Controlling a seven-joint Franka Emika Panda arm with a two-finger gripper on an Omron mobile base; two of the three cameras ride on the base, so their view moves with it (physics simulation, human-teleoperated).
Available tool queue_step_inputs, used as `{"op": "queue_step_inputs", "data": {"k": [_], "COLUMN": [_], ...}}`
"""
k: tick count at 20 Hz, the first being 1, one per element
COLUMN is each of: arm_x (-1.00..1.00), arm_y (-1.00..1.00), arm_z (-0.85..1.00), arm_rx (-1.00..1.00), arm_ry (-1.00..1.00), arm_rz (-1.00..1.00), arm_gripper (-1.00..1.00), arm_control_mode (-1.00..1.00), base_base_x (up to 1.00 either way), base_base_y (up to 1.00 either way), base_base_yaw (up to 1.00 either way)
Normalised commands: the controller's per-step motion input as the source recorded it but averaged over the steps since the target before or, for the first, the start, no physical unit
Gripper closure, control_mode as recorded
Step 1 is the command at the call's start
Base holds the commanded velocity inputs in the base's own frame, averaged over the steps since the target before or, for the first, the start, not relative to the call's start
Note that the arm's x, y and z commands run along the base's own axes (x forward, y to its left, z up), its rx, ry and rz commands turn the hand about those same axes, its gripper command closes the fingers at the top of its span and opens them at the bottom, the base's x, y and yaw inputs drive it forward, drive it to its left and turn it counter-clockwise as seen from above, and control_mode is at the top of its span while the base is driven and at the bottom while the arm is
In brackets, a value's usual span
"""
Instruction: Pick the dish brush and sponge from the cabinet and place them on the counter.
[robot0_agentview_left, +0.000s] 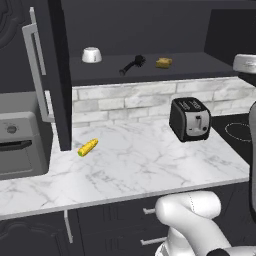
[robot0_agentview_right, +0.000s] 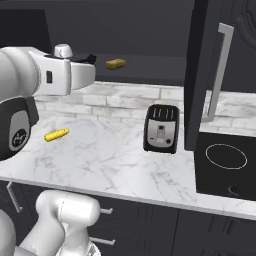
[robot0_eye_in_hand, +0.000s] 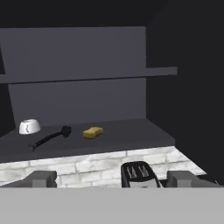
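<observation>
The dark cabinet (robot0_agentview_left: 200, 66) stands open, its doors (robot0_agentview_right: 200, 75) swung out. On its lower shelf the black dish brush (robot0_agentview_left: 132, 65) (robot0_agentview_right: 88, 59) (robot0_eye_in_hand: 50, 138) lies flat, with the yellow-tan sponge (robot0_agentview_left: 164, 62) (robot0_agentview_right: 115, 64) (robot0_eye_in_hand: 92, 132) just to its right. In the hand view my gripper (robot0_eye_in_hand: 113, 179) is open, fingertips (robot0_eye_in_hand: 41, 178) wide apart with nothing between them. It looks into the cabinet from some distance, a little above the lower shelf's height. Under the cabinet runs the white marble counter (robot0_agentview_left: 140, 162) (robot0_agentview_right: 100, 157).
A white bowl (robot0_agentview_left: 91, 55) (robot0_eye_in_hand: 29, 127) sits left of the brush on the shelf. On the counter stand a black toaster (robot0_agentview_left: 190, 119) (robot0_agentview_right: 161, 129) (robot0_eye_in_hand: 136, 173) and a yellow corn cob (robot0_agentview_left: 88, 147) (robot0_agentview_right: 56, 134). An open door (robot0_agentview_left: 55, 75) hangs at left; a cooktop (robot0_agentview_right: 226, 156) lies at right.
</observation>
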Motion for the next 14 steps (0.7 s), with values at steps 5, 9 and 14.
{"op": "queue_step_inputs", "data": {"k": [5,9,14], "arm_x": [0.0,0.0,0.0], "arm_y": [0.0,0.0,0.02], "arm_z": [0.11,0.03,-0.01], "arm_rx": [0.2,0.19,0.12], "arm_ry": [0.0,0.03,0.03], "arm_rz": [-0.04,-0.04,-0.03], "arm_gripper": [-1.0,-1.0,-1.0], "arm_control_mode": [-1.0,-1.0,-1.0], "base_base_x": [0.0,0.0,0.0], "base_base_y": [0.0,0.0,0.0], "base_base_yaw": [0.0,0.0,0.0]}}
